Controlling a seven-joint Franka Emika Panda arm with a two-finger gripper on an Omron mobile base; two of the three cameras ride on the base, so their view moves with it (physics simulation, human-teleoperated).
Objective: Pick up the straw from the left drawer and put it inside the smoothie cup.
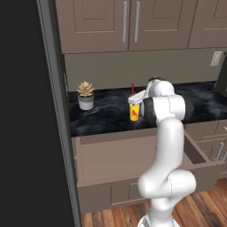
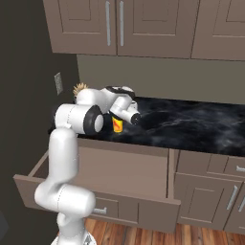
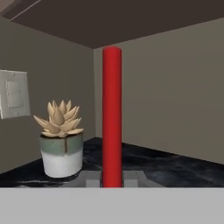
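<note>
Smooth red cylindrical straw (image 3: 112,118) upright

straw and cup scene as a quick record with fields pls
straw: red, upright, between the pincer fingers, above the cup
cup: yellow, on the counter behind the open drawer
drawer: pulled out, nothing visible inside
pincer: shut on the straw, over the cup
plant: potted succulent on the counter, left of the cup in the left base view
task state: straw tip shows above the cup; whether it is inside is unclear
</note>
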